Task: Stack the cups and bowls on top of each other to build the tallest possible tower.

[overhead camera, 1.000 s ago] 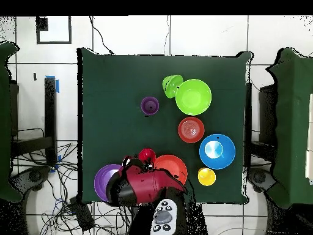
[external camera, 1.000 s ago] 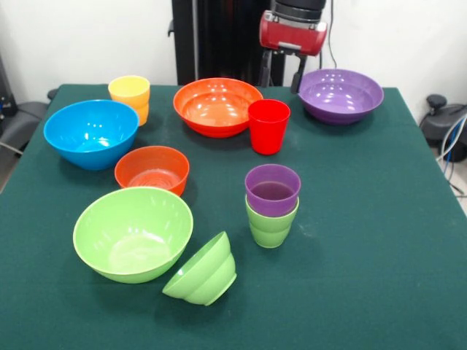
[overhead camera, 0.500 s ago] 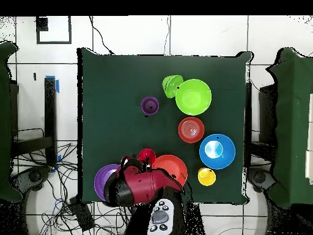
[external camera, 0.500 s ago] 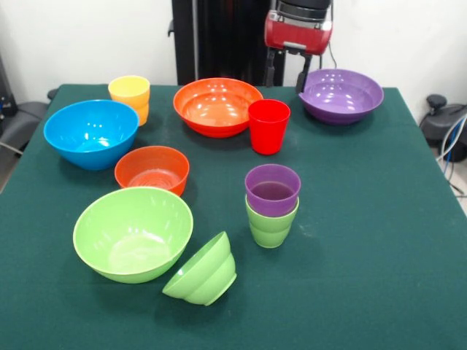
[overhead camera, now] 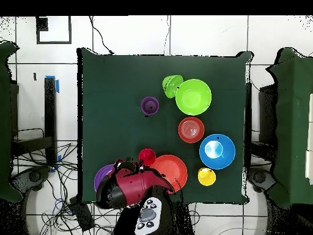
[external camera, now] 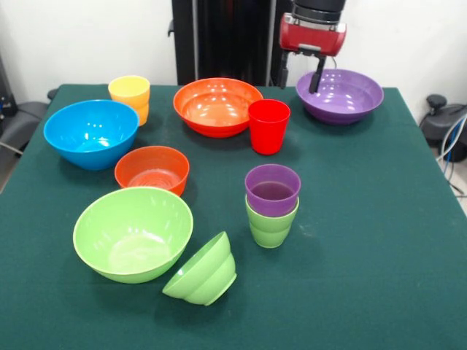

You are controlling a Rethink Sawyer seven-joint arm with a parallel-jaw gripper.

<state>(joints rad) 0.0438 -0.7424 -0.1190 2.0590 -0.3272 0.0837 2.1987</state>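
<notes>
Though we count only the purple cup (external camera: 272,189) nested in the green cup (external camera: 271,226), everything else sits unstacked; jaws hang released over the purple bowl (external camera: 341,95).

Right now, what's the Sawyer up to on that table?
The end effector hangs open and empty over the near rim of the large purple bowl, gripping nothing. The only stacking so far is the purple cup nested in the light green cup. The red cup and yellow cup stand apart; the small green bowl lies tipped.
</notes>
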